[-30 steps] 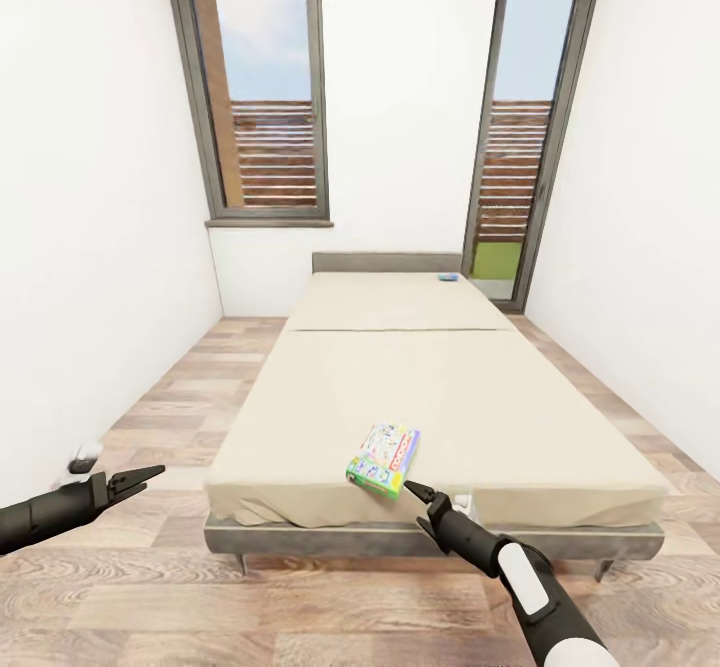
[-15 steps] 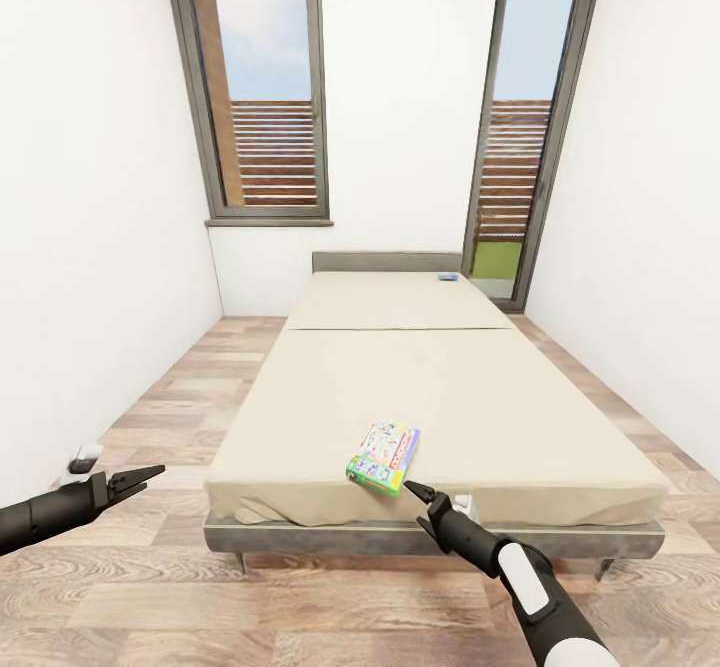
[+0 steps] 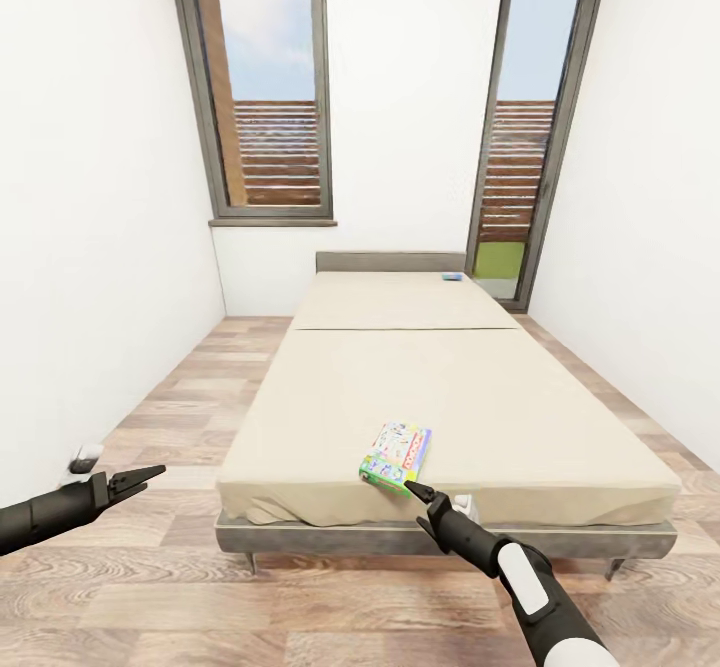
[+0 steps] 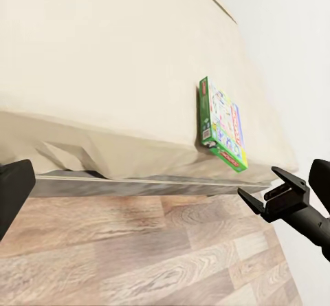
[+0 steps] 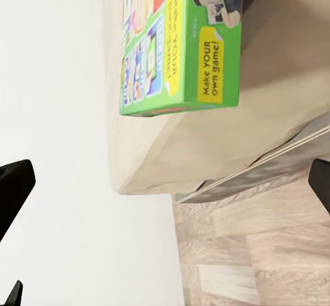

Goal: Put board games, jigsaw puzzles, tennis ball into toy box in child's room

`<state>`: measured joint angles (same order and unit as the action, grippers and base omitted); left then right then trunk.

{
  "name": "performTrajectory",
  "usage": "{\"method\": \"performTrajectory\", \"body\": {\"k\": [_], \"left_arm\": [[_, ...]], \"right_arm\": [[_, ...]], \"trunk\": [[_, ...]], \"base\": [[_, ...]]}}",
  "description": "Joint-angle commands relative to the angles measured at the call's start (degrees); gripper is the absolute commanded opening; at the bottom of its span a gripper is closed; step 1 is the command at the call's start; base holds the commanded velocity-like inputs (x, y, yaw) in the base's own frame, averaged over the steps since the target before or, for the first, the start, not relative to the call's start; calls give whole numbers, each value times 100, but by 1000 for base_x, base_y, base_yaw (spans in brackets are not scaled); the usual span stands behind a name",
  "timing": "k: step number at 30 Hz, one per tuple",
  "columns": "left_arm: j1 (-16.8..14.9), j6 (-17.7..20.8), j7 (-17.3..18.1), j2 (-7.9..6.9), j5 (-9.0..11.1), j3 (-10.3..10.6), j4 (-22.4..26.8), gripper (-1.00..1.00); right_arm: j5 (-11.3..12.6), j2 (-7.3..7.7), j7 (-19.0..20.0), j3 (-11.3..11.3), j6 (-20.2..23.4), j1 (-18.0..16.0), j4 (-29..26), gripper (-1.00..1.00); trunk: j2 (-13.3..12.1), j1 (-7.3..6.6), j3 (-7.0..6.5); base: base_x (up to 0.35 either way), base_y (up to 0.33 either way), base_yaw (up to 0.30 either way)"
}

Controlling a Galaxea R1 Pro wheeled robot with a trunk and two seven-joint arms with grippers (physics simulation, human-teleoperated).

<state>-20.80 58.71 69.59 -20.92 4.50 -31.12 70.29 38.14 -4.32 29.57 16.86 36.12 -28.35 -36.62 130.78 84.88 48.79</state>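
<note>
One board game (image 3: 396,456) flat near bed (image 3: 480,387) foot — long axis roughly toward headboard; right pincer (image 3: 412,492) apparently spread, empty.

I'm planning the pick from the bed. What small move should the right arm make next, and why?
Probably ease the right tool forward and slightly up over the near edge of the cream bed. It sits just short of the green-edged cartoon-print board game box, which lies flat near that edge, not yet between the fingers.

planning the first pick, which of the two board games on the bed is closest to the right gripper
The green and yellow board game at the foot of the bed, just beyond the right gripper. The small blue board game lies far off by the headboard.
</note>
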Motion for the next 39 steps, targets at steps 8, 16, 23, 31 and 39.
{"method": "performTrajectory", "body": {"k": [8, 16, 23, 31, 39], "left_arm": [[-3, 44, 3, 1, 16, 0, -4, 100], [-3, 36, 2, 1, 16, 0, -5, 100], [-3, 35, 2, 1, 16, 0, -7, 100], [-3, 35, -5, 1, 16, 0, -7, 100], [-3, 28, 1, 1, 16, 0, -7, 100]], "right_arm": [[9, -7, 9, 33, 44, -4, -3, 100], [10, -1, 8, 35, 44, -4, -2, 100], [9, 0, 7, 36, 36, -4, -3, 100], [15, 1, 7, 37, 42, -4, -3, 100], [18, 9, 5, 37, 44, -4, -1, 100]], "trunk": [[3, -1, 6], [3, -1, 6], [3, -1, 6], [3, -1, 6], [3, -1, 6]], "base": [[22, 63, 0], [31, 42, 0], [3, 4, 0], [71, 0, 0], [35, 0, 0]]}}
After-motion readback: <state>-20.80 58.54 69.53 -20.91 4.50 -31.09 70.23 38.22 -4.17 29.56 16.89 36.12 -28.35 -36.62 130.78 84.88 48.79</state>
